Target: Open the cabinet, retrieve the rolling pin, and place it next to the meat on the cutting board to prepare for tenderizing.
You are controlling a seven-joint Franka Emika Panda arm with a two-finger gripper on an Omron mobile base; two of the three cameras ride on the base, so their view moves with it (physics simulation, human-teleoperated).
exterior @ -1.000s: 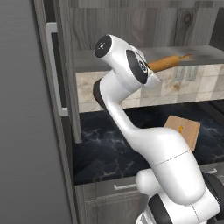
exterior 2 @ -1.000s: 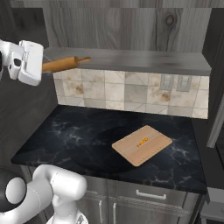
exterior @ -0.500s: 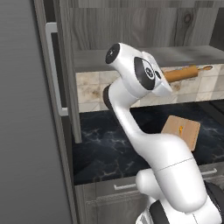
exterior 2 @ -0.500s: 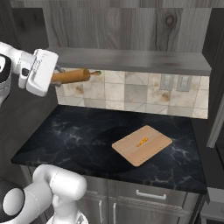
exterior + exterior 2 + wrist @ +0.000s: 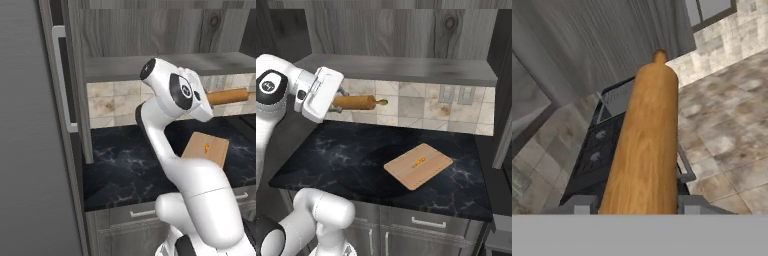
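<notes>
The orange-brown rolling pin point(image 5: 355, 102) hangs level in the air, just under the cabinet's shelf point(image 5: 401, 67) and in front of the tiled wall. My gripper point(image 5: 339, 102) is shut on its left end. In the hand view the rolling pin point(image 5: 644, 150) runs straight away from me between my fingertips point(image 5: 579, 204). From the left base the rolling pin point(image 5: 227, 96) sticks out to the right of my hand. The tan cutting board point(image 5: 418, 166) lies on the counter below and to the right, with a small orange piece of meat point(image 5: 418, 162) on it. One cabinet door point(image 5: 75, 100) stands open at the left.
The black marbled countertop point(image 5: 346, 155) spreads under the arm, with grey drawer fronts point(image 5: 426, 222) below it. Wall sockets point(image 5: 456, 94) sit in the tiles at the right. Another dark door edge point(image 5: 503, 135) stands at the far right. A stove point(image 5: 597, 145) lies to the right, beyond the counter.
The arm has carried the rolling pin down and to the right, from shelf height to below the shelf in front of the tiles. The grip has stayed the same.
</notes>
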